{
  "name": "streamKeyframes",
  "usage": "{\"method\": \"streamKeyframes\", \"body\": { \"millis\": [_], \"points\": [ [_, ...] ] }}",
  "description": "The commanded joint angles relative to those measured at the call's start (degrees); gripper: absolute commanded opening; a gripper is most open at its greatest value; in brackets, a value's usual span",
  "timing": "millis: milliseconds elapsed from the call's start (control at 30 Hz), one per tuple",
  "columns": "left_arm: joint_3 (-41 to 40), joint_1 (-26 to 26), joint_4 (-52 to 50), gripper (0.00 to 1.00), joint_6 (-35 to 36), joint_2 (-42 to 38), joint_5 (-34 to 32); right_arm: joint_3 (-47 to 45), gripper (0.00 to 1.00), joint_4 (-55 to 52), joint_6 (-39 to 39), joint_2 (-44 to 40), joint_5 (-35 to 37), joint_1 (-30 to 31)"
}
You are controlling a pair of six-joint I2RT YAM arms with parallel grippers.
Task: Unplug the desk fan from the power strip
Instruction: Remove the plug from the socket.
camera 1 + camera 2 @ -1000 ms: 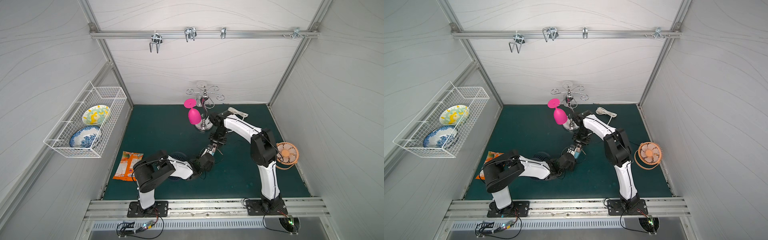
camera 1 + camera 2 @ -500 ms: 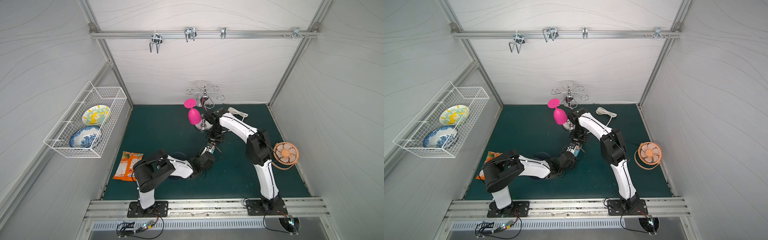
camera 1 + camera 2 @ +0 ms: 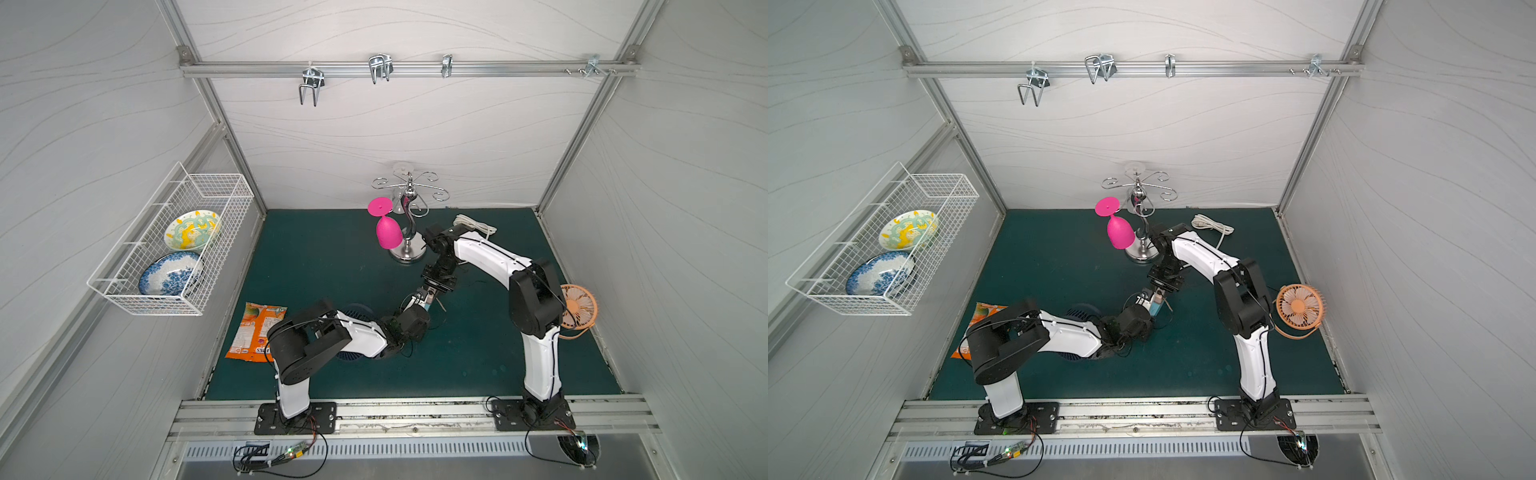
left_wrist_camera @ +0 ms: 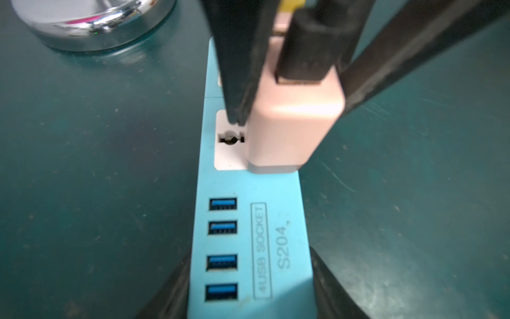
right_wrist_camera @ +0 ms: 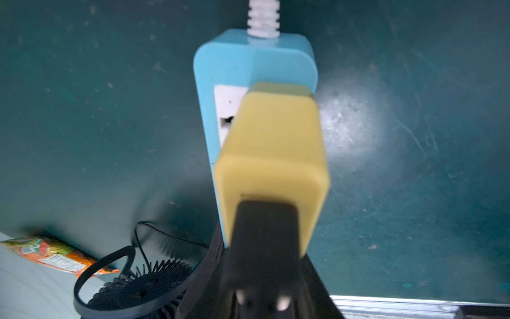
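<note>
Clamps the smooth rectangular light-blue power strip (image 4: 248, 187) in the left gripper (image 4: 251, 279). Pinches the boxy, round-edged pale-yellow adapter (image 4: 287, 138) in the right gripper (image 4: 292, 113).

Left wall: you have a white wire basket (image 3: 137, 306) holding two leaning dishes, a yellow-and-green patterned one (image 3: 192, 229) farther back and a blue-and-white one (image 3: 170, 274) nearer the front. On the green desk (image 3: 324, 257), near its left edge, an orange snack packet (image 3: 255, 328) lies flat. At the back, a chrome glass stand (image 3: 406, 254) stands upright. A pink goblet (image 3: 388, 233) hangs from it, bowl down. Metal hooks (image 3: 380, 68) sit on the back-wall rail.
</note>
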Motion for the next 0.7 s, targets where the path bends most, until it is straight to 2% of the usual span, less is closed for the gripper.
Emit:
{"method": "streamKeyframes", "body": {
  "millis": [0, 200, 333, 433, 567, 667],
  "points": [
    [-0.33, -0.78, -1.95, 0.0, 0.44, 1.48, 4.49, 2.35, 0.0, 1.33, -2.2, -1.06, 0.89, 0.42],
    [0.71, -0.82, -2.34, 0.0, 0.95, 1.78, 4.68, 19.05, 0.0, -10.33, -7.18, 8.67, 4.75, 4.1],
    [0.55, -0.82, -2.27, 0.0, 1.04, 1.83, 4.82, 25.34, 0.0, -15.06, -8.41, 13.31, 6.45, 4.86],
    [0.73, -0.82, -2.53, 0.0, 1.08, 2.1, 5.04, 26.58, 0.0, -16.54, -8.76, 14.46, 6.77, 4.99],
    [1.05, -0.82, -2.74, 0.0, 0.55, 2.52, 5.63, 24.92, 0.0, -14.3, -6.57, 11.16, 5.72, 4.11],
    [1.71, -0.78, -3.54, 0.0, 0.34, 2.85, 5.81, 24.89, 0.0, -14.19, -6.25, 9.65, 7.92, 4.64]
  ]
}}
